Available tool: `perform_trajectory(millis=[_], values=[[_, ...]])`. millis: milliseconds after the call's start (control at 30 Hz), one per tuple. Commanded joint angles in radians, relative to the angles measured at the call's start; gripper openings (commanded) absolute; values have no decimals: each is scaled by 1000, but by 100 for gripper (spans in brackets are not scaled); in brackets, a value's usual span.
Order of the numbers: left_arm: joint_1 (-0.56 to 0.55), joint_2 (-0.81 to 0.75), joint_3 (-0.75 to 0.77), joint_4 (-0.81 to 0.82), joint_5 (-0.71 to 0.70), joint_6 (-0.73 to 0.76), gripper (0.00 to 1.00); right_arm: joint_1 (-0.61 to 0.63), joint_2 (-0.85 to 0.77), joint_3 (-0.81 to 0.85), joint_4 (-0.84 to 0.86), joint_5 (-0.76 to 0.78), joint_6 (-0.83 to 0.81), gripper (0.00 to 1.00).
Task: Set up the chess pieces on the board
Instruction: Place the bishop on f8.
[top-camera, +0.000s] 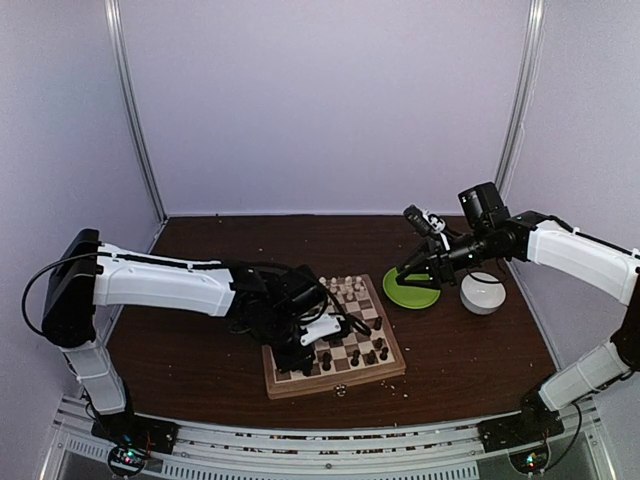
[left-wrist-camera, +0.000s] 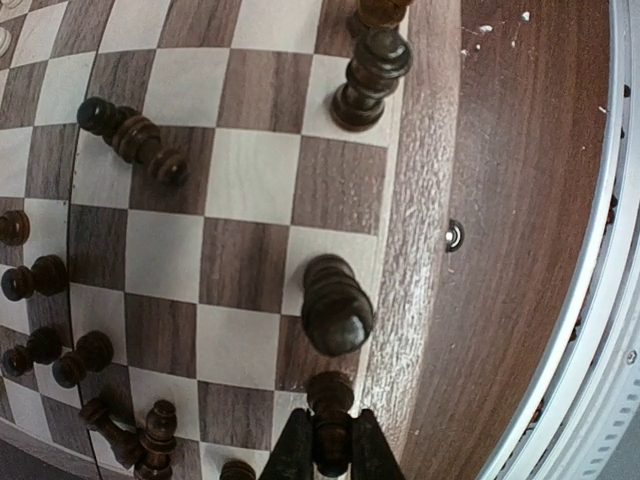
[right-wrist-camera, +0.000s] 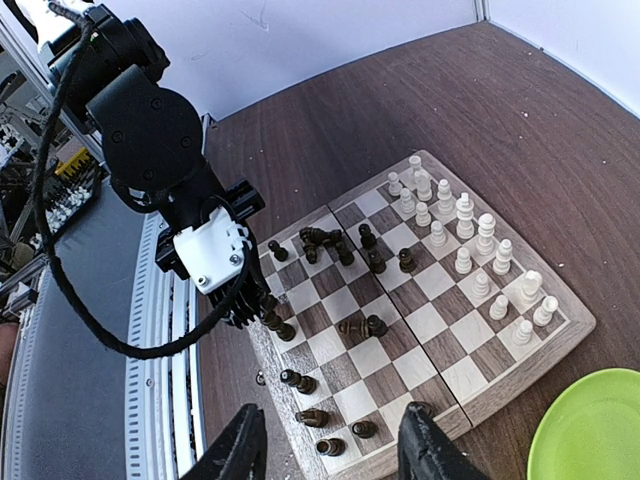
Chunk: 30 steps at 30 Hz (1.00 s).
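Surrounding the dark wooden table (top-camera: 470, 350) and board (top-camera: 340, 383), plain pale walls (top-camera: 330, 100).

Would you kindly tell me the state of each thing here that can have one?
Left gripper: shut on a dark piece at the edge of the board.
Right gripper: open, empty.
Board: unfolded, lying flat.
Pale pieces: upright, in two rows.
Other dark pieces: some upright, several toppled.
Green plate: empty where visible.
White bowl: upright.

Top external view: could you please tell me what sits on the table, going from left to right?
Board → green plate → white bowl.
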Motion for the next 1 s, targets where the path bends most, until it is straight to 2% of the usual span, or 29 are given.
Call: perform_trajectory(millis=[0, 600, 733, 967], values=[[-5, 9, 26, 34, 0, 15, 0, -3, 10, 0, 1, -5, -9, 45], [-8, 38, 51, 46, 5, 19, 1, -3, 27, 4, -9, -9, -16, 45], [-9, 44, 51, 46, 8, 16, 7, -4, 29, 5, -11, -8, -18, 45], [-13, 32, 59, 33, -6, 14, 22, -3, 36, 8, -19, -7, -23, 45]])
